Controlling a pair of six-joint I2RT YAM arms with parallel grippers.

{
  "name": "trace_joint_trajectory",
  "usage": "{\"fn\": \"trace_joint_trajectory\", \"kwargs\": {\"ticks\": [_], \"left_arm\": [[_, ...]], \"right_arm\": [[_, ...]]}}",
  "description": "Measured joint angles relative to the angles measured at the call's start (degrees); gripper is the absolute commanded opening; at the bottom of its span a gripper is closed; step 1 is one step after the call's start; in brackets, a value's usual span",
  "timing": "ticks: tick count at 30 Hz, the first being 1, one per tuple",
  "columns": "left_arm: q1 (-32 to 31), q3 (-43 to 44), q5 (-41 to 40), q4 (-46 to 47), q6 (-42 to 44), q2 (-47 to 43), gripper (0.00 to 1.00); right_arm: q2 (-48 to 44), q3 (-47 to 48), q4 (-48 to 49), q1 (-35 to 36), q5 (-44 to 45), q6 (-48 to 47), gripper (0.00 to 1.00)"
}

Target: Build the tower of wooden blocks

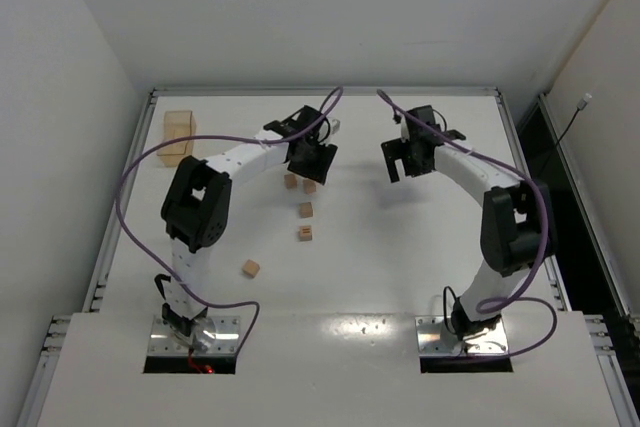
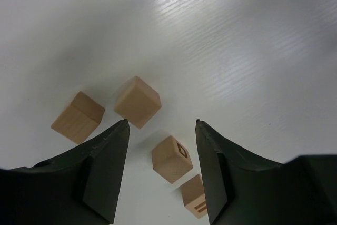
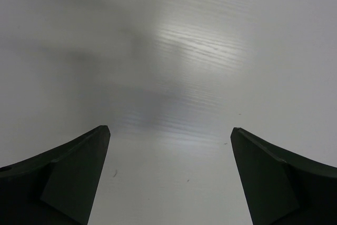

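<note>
Listing the stock at the start of stacking: no block rests on another yet.

Blocks (image 1: 305, 210): five small tan cubes, all single and loose on the table (image 1: 400, 267). Four lie in a ragged line near the table's middle, running from the far side toward the near edge. The fifth block (image 1: 250, 268) sits apart, toward the near left corner.

Left claw (image 2: 162, 125): jaws partly apart, empty, pointing down over the far end of the line. Its wrist view shows two cubes just beyond the tips and two more, with marked faces, lower down between the fingers. None is touched. It is probably held there to pick out one cube and straddle it for a first grasp.

Right claw (image 3: 170, 130): jaws wide, empty, over bare table toward the far right edge, well apart from every cube. It is likely held clear so that it does not crowd the left arm.

Box (image 1: 180, 135): larger, pale tan, at the far left corner, no part of the stack.

Caution: the far two cubes lie close together, so closing on one may nudge its neighbour.
</note>
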Motion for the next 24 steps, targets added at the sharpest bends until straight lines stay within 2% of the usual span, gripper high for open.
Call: {"fn": "trace_joint_trajectory", "kwargs": {"ticks": [2, 10, 24], "left_arm": [[-0.7, 0.7, -2.2, -0.1, -1.8, 1.4, 0.53], [-2.4, 1.8, -11.0, -1.2, -7.8, 4.9, 0.53], [-3.5, 4.0, -14.8, -1.2, -10.6, 7.0, 0.53]], "right_arm": [[-1.4, 0.0, 0.6, -1.6, 1.1, 0.7, 0.97], [-2.2, -0.3, 1.5, -4.9, 1.2, 1.6, 0.97], [-2.2, -0.7, 1.5, -6.2, -1.9, 1.8, 0.97]]}}
